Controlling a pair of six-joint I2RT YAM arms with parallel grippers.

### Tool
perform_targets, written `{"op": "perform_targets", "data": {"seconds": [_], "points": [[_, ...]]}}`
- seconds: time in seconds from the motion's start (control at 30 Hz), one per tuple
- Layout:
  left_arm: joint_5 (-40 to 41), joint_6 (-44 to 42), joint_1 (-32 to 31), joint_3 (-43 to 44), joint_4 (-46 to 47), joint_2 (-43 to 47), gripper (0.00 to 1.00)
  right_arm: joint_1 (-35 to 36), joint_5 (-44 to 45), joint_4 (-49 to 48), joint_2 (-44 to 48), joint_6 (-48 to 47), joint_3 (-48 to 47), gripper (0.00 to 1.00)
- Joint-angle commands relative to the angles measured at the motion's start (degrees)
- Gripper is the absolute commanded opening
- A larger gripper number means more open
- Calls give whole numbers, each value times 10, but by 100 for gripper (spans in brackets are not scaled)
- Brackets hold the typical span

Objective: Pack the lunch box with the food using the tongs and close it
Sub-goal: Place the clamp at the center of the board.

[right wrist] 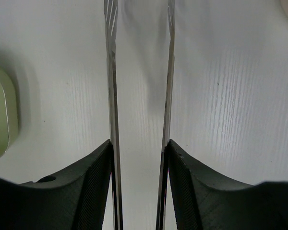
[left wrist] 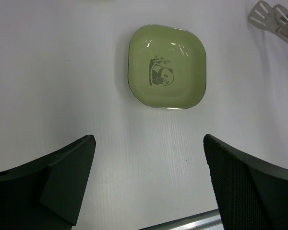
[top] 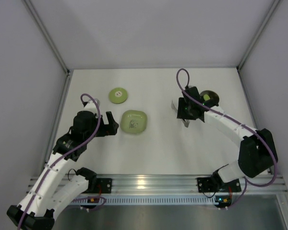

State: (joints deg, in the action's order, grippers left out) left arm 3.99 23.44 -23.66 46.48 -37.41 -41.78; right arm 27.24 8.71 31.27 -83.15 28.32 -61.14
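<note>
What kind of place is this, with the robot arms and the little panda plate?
Probably a robot test booth in a lab, not a kitchen. Plain walls box in a white table, the left arm and right arm are bolted to a metal rail, and the right gripper holds tongs.

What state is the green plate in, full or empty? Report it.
Empty. In the left wrist view the plate shows only its printed panda on a bare surface; nothing lies on it.

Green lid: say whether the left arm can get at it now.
Probably yes. The left hand is open and empty, and the green lid lies flat on the table just beyond it, nothing between.
</note>
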Motion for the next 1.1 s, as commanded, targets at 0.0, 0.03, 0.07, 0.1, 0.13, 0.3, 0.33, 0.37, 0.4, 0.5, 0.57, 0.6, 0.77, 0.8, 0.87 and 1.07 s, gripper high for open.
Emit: {"op": "perform_targets", "data": {"seconds": [0.0, 0.03, 0.07, 0.1, 0.13, 0.3, 0.33, 0.37, 0.4, 0.5, 0.57, 0.6, 0.77, 0.8, 0.87, 1.07], "points": [[8, 4, -2, 4, 11, -1, 99, 18, 4, -65, -2, 15, 8, 47], [8, 4, -2, 3, 12, -1, 99, 20, 7, -65, -3, 16, 9, 47], [8, 4, -2, 3, 12, -1, 99, 21, 9, -64, -3, 16, 10, 47], [8, 4, -2, 3, 12, -1, 99, 23, 11, -65, -6, 16, 11, 47], [8, 4, -2, 3, 13, -1, 99, 24, 14, -64, -6, 17, 11, 47], [7, 4, -2, 3, 12, -1, 99, 25, 17, -63, -22, 18, 12, 51], [6, 4, -2, 4, 12, -1, 99, 25, 17, -64, -24, 18, 13, 51], [6, 3, -2, 3, 13, -1, 99, 25, 17, -67, -28, 18, 14, 52], [5, 3, -2, 3, 13, -1, 99, 25, 17, -67, -33, 19, 17, 53], [3, 3, -2, 3, 13, -1, 99, 26, 15, -74, -44, 19, 25, 54], [1, 2, -3, 3, 14, -1, 99, 26, 13, -77, -48, 17, 28, 55], [1, 3, -3, 3, 14, -1, 99, 26, 11, -80, -52, 17, 31, 56], [-3, 3, -5, 1, 16, -8, 99, 26, 5, -86, -48, 17, 44, 57], [-4, 5, -5, 1, 16, -10, 99, 26, 3, -86, -47, 17, 45, 59], [-6, 4, -4, 1, 17, -22, 99, 27, -3, -82, -44, 19, 45, 61], [-4, 6, -5, 3, 15, -50, 99, 30, 2, -67, -51, 12, 38, 76]]}}
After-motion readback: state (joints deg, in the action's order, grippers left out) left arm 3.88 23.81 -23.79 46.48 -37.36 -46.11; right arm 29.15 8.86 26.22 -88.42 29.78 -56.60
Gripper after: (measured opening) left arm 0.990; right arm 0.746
